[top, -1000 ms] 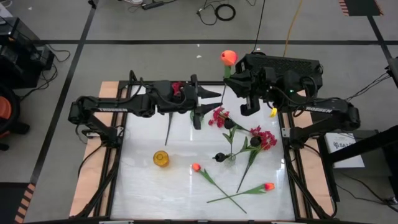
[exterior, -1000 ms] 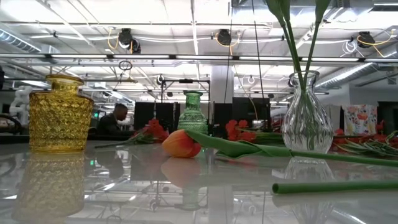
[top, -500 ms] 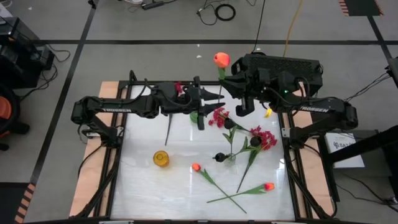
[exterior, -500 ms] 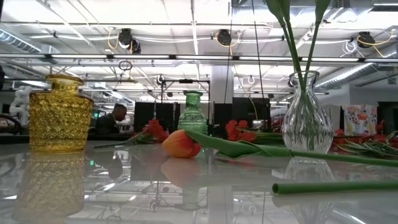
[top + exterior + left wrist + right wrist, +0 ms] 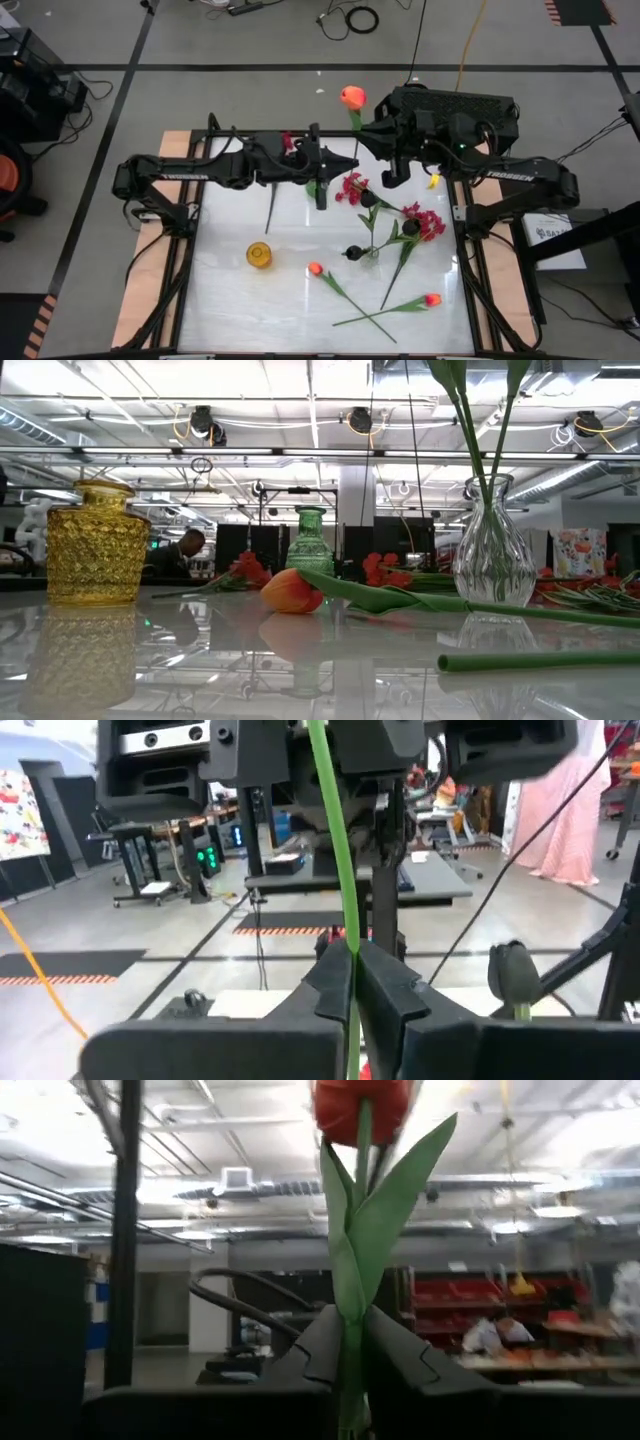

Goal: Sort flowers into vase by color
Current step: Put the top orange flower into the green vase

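An orange-red tulip stands upright above the table's far edge, with its green stem between both grippers. My right gripper is shut on it just below the leaves. My left gripper reaches in from the left and is shut on the stem lower down. A green vase stands under the left arm, a yellow vase at the near left. A clear vase holds the stems of black blooms. Crimson sprays and two more tulips lie on the table. My left gripper pinches the tulip's bare stem between its two fingers, which lie level across it from the table's left. The stem rises upright above them. My right gripper pinches the same stem at the base of the leaves, fingers across it; the bloom stands upright above, clear of the table.
A crimson spray with a long stem lies under the left arm. More crimson sprays lie at the right by the clear vase. A tulip and crossed stems lie at the near right. There is bare tabletop at the near left around the yellow vase.
My right gripper has carried the tulip a little toward the table's left, closer to my left gripper. The bloom now sits farther left than a second ago. The vases and the flowers on the table have stayed put.
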